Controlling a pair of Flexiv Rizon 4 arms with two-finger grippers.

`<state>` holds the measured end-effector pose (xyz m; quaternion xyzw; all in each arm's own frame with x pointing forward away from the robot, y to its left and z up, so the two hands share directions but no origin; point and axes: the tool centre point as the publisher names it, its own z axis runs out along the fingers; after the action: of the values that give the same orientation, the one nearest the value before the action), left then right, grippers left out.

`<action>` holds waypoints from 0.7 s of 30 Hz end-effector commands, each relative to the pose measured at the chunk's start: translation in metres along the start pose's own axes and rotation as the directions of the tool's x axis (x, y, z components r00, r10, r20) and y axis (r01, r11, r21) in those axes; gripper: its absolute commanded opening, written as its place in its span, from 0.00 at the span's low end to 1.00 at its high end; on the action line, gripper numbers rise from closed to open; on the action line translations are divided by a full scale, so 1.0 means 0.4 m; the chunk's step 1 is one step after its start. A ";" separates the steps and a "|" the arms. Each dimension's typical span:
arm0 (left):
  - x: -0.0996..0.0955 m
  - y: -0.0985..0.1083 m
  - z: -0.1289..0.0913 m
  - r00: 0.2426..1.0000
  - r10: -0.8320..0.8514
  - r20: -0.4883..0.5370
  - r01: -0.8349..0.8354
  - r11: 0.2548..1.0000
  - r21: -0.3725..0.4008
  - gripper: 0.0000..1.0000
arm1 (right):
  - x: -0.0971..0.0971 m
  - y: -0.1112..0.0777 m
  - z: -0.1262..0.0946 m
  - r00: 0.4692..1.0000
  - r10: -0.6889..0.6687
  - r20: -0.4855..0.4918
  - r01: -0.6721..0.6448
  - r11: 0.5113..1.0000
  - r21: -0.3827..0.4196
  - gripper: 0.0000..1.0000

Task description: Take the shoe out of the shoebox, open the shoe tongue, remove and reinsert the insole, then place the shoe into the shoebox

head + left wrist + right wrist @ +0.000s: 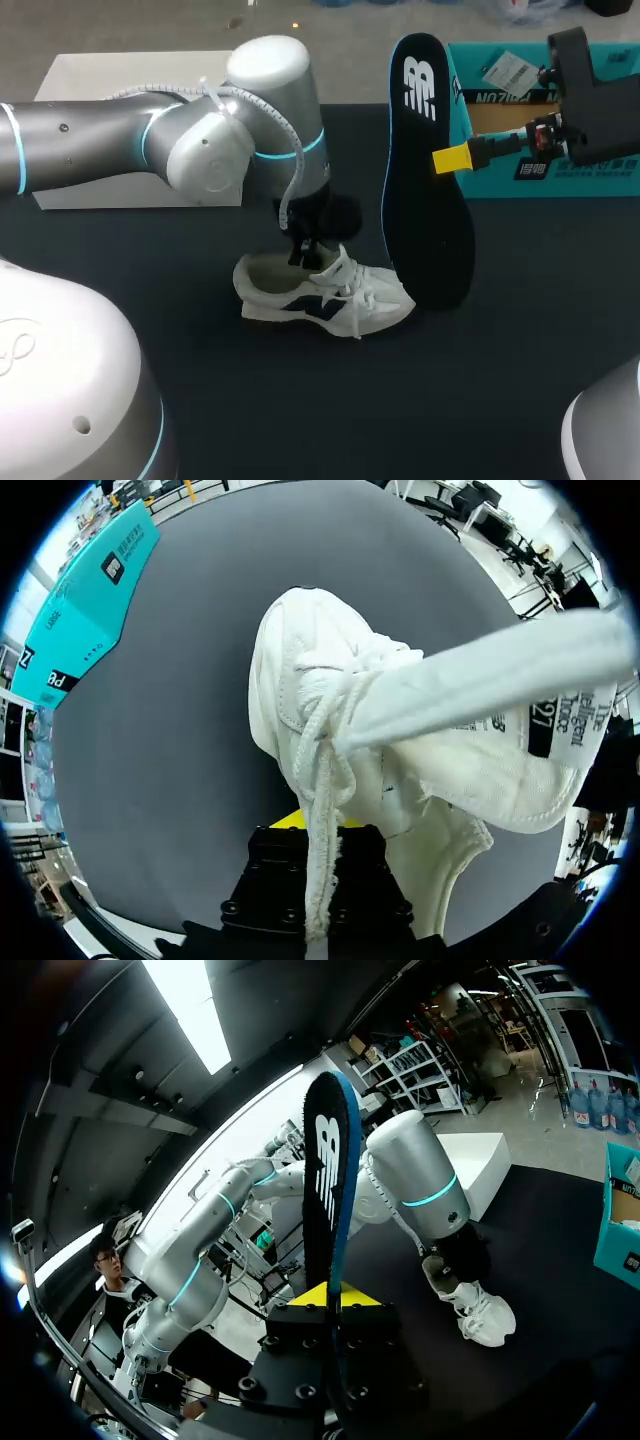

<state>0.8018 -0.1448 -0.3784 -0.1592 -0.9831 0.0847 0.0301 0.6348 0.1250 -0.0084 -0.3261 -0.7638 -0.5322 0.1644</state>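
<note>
On the dark matte desk (330, 410), the white shoe (322, 297) was set on its sole, toe to the right, so that its mouth faced up. Its soft, padded tongue (470, 685) was held up and back over loose cord laces (320, 750) by the left jaws, seemingly closed narrowly on its edge, presumably to clear the opening. Just right of the toe, the thin, flat black insole (425, 200), blue-rimmed, was held upright, pinched at its edge by the right jaws, judged ready for reinsertion. Farther right, the teal cardboard shoebox (490, 190) was seen open.
</note>
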 end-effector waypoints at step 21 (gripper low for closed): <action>0.032 -0.070 -0.090 0.162 0.878 -0.451 -0.967 0.232 0.105 0.00 | -0.005 0.006 0.009 1.000 0.001 -0.002 -0.001 1.000 0.004 0.00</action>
<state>0.7806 -0.1566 -0.3409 -0.4836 -0.8665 0.0584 0.1091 0.6348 0.1250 -0.0084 -0.3261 -0.7638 -0.5322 0.1643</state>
